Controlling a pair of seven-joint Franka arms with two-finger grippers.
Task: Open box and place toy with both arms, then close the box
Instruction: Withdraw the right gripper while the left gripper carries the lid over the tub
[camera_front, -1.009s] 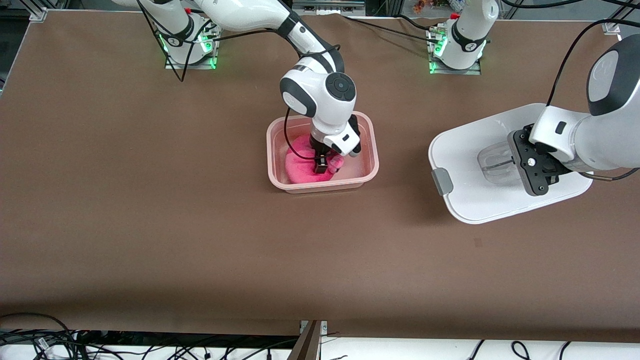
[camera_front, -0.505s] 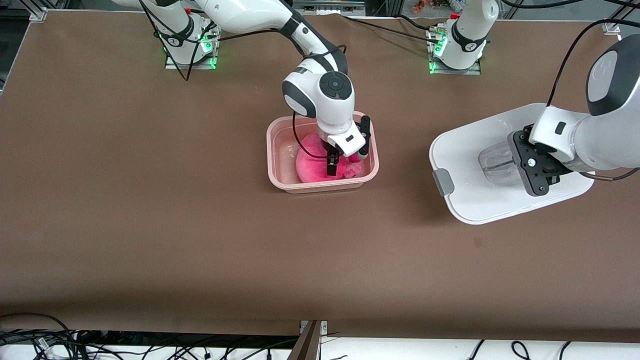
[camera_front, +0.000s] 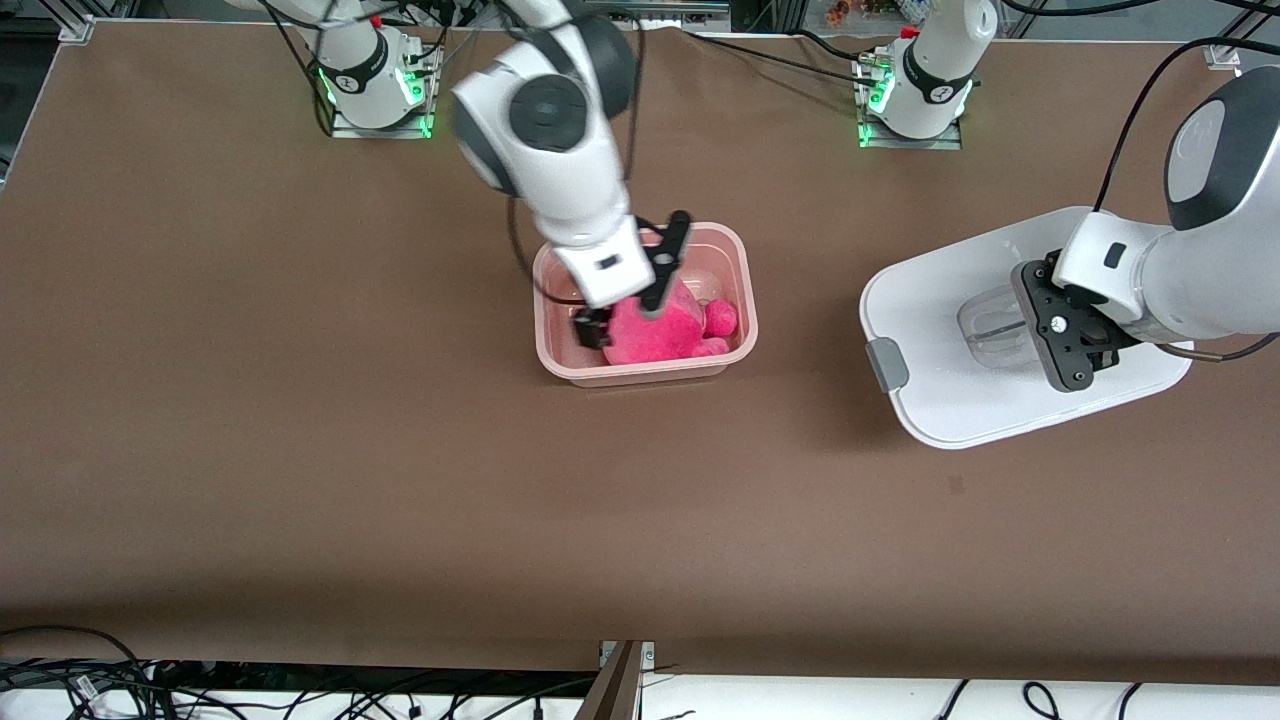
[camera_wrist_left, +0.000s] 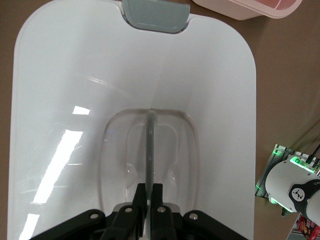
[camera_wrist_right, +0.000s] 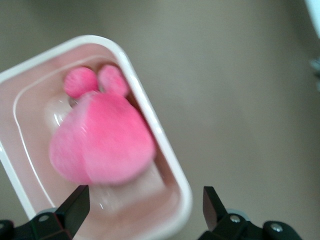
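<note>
The pale pink box (camera_front: 645, 305) sits open at the middle of the table (camera_front: 300, 450), and the hot-pink toy (camera_front: 665, 330) lies inside it, filling the half of the tub nearer the front camera, with two small rounded bumps poking toward the left arm's end, at about three o'clock of its body. The right gripper (camera_front: 625, 318) hangs above the box over the toy, its black fingers (camera_wrist_right: 75, 207) spread wide apart and holding nothing; in the right wrist view the toy (camera_wrist_right: 102, 140) rests free on the box floor, apart from both fingers, with the white-looking rim of the box (camera_wrist_right: 150, 125) curving around it. The white lid (camera_front: 960, 330) is held up well above the table well apart from the box, toward the left arm's end, at about three o'clock from it, its grey clip (camera_front: 884, 362) pointing toward the box. The left gripper (camera_front: 1062, 330) is on the lid's clear recessed handle (camera_wrist_left: 150, 145), and in the left wrist view its fingers (camera_wrist_left: 161, 212) are pinched together on the thin upright bar of that handle.
</note>
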